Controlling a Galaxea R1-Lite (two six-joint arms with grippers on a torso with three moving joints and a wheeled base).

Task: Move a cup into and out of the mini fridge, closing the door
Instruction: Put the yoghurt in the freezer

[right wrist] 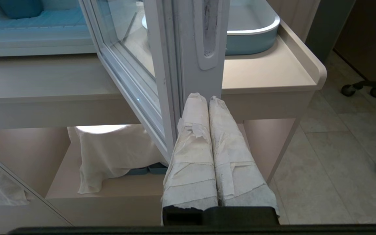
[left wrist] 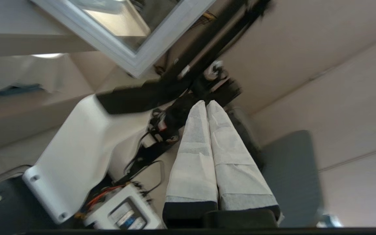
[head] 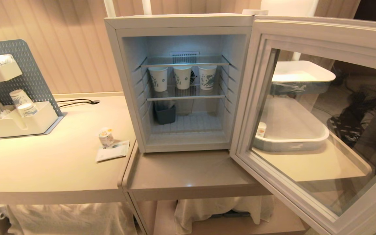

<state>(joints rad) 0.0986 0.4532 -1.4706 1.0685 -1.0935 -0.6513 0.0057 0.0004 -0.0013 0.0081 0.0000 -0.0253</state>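
Still, both grippers' fingers are pressed together, empty; the door point(head: 318, 107), wide at frame right, could snag an arm reaching the cup point(head: 106, 136).

Left wrist camera. Left gripper point(left wrist: 206, 103): both cloth-wrapped fingers point(left wrist: 193, 156) pressed together along their full length, nothing between them. Beyond the fingertips: dark robot structure point(left wrist: 178, 85), blurred, with loose black cables point(left wrist: 144, 153) and a white curved housing point(left wrist: 77, 147). A small grey box point(left wrist: 122, 212) with red wires sits near the housing. One corner of the door point(left wrist: 132, 62), white frame around glass, shows near the dark structure. A grey rounded panel point(left wrist: 289, 169) lies just beside the fingers. Pale beige surfaces point(left wrist: 338, 81) fill the remaining field.
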